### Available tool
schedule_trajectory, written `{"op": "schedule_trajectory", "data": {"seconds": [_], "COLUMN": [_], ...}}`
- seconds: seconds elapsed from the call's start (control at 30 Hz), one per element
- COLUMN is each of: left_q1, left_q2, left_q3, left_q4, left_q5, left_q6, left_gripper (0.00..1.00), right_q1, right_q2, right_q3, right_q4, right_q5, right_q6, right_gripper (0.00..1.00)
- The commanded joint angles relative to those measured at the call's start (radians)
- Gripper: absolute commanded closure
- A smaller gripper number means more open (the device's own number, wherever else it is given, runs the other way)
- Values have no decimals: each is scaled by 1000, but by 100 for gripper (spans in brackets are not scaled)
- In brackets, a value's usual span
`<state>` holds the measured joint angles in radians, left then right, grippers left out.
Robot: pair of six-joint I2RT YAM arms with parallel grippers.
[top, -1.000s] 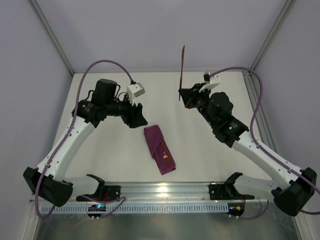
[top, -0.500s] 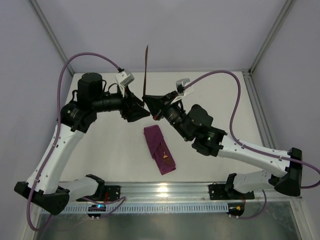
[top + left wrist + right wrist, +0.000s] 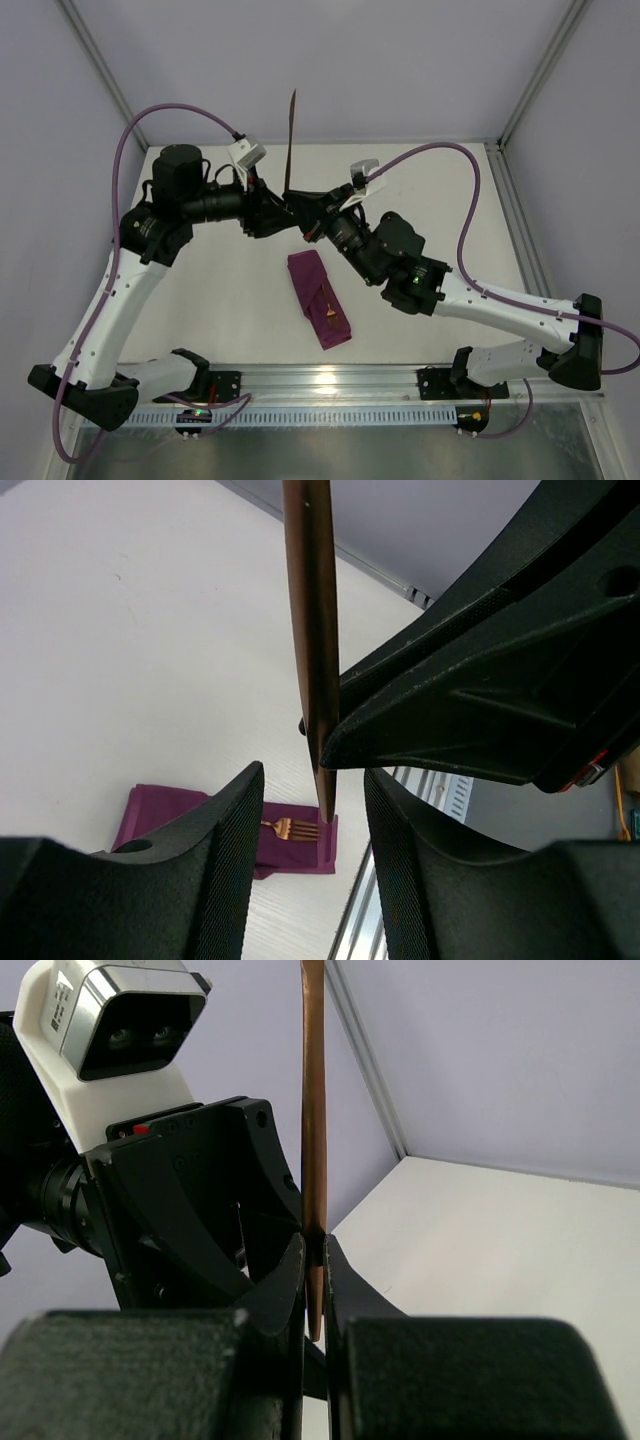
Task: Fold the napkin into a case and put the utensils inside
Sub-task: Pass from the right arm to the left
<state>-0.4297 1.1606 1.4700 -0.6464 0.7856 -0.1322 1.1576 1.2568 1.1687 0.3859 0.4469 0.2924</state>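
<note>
The napkin, folded into a narrow magenta case (image 3: 318,296), lies on the table with the copper fork (image 3: 330,316) tucked in it, tines showing. The left wrist view shows both from above, case (image 3: 160,810) and fork (image 3: 292,829). My right gripper (image 3: 296,203) is shut on the copper knife (image 3: 292,130), holding it upright above the table. The right wrist view has its fingertips (image 3: 313,1250) pinched on the knife (image 3: 313,1110). My left gripper (image 3: 312,776) faces it, open, with the knife (image 3: 310,630) hanging between its fingers, a gap on each side.
The metal rail (image 3: 320,380) with both arm bases runs along the near edge. Grey walls and frame posts close in the white table (image 3: 440,200). Purple cables (image 3: 190,115) arch above both arms.
The right arm swung left with the upright knife to meet the left gripper. The left arm rose and its jaws have narrowed around the knife's lower end.
</note>
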Motion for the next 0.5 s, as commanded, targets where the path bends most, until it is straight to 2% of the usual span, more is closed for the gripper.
{"op": "schedule_trajectory", "data": {"seconds": [0.0, 0.07, 0.23, 0.33, 0.37, 0.47], "left_q1": [3, 5, 9, 9, 9, 9], "left_q2": [-22, -22, -19, -16, -13, -12], "left_q3": [50, 59, 79, 79, 73, 62], "left_q4": [18, 10, 7, 17, 19, 25], "left_q5": [17, 12, 0, 4, 6, 21], "left_q6": [-11, -6, -9, -15, -17, -18], "left_gripper": [52, 52, 60, 70, 76, 82], "right_q1": [7, 8, 8, 8, 8, 8], "right_q2": [-33, -36, -36, -36, -36, -39], "right_q3": [22, 20, 22, 13, 9, 0], "right_q4": [59, 50, 39, 38, 39, 57], "right_q5": [36, 38, 27, 24, 23, 16], "right_q6": [-7, -9, -6, 7, 14, 25], "right_gripper": [96, 96, 96, 96, 96, 96]}}
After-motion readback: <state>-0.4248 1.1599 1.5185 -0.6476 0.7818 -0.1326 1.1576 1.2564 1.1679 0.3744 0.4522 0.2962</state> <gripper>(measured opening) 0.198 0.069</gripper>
